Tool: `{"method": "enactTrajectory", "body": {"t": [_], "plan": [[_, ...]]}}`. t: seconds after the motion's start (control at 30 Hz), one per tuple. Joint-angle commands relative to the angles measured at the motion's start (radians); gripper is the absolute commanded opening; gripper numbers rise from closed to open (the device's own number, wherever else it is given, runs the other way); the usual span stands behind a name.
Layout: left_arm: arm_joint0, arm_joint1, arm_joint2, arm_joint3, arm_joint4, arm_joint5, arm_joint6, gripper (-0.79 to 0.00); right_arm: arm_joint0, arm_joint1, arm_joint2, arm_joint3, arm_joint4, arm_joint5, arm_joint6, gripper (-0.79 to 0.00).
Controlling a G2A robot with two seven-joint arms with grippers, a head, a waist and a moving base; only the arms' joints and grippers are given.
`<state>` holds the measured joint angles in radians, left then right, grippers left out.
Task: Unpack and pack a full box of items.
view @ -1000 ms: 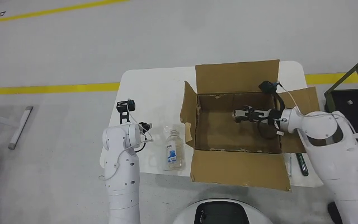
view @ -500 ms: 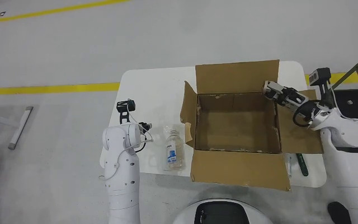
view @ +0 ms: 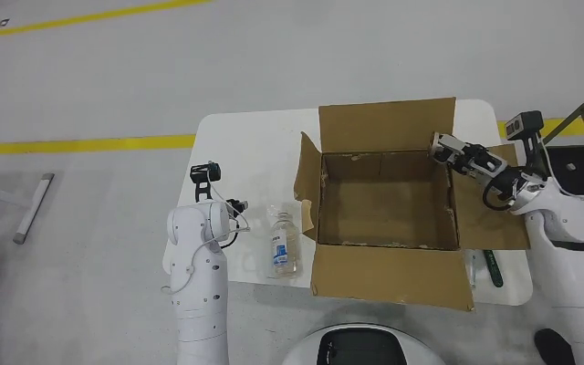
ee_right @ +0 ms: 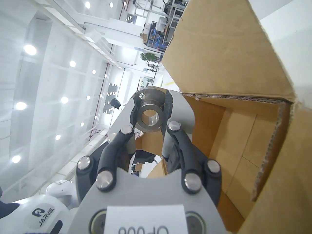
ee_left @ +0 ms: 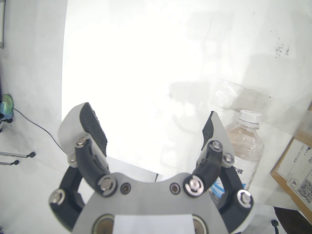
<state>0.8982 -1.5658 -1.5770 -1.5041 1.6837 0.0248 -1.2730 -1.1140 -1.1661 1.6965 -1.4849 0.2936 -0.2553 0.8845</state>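
Note:
An open cardboard box [view: 388, 245] stands on the white table [view: 246, 146], its inside bare brown card. My right gripper [view: 438, 144] hangs over the box's far right corner, shut on a small metal ring [ee_right: 150, 114] with a hole through it; the box's corner and flap [ee_right: 226, 49] lie just beyond it. A clear water bottle [view: 283, 242] lies on the table left of the box. My left gripper [ee_left: 152, 125] is open above bare table, with the water bottle [ee_left: 243, 142] beside one finger.
A dark green pen-like item [view: 493, 267] lies on the table right of the box, near the front edge. A clear plastic scrap [ee_left: 234, 93] lies by the bottle's cap. The table's left part is free.
The right gripper rose out of the box's middle and swung to its far right corner, carrying the metal ring. The left arm and the bottle kept still.

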Motion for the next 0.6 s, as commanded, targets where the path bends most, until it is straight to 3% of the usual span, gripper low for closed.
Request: {"method": "enactTrajectory", "body": {"t": [0.0, 0.13, 0.37, 0.57], "plan": [[0.000, 0.000, 0.000, 0.000, 0.000, 0.000, 0.000, 0.000, -0.003, 0.004, 0.014, -0.022, -0.028, -0.009, -0.023, -0.785], [0.000, 0.000, 0.000, 0.000, 0.000, 0.000, 0.000, 0.000, 0.005, 0.019, 0.084, -0.049, -0.095, -0.024, -0.057, -0.785], [0.000, 0.000, 0.000, 0.000, 0.000, 0.000, 0.000, 0.000, -0.005, 0.064, 0.245, -0.106, -0.413, -0.040, -0.053, -0.785], [0.000, 0.000, 0.000, 0.000, 0.000, 0.000, 0.000, 0.000, -0.069, 0.093, 0.350, -0.159, -0.586, -0.036, -0.005, -0.785]]}}
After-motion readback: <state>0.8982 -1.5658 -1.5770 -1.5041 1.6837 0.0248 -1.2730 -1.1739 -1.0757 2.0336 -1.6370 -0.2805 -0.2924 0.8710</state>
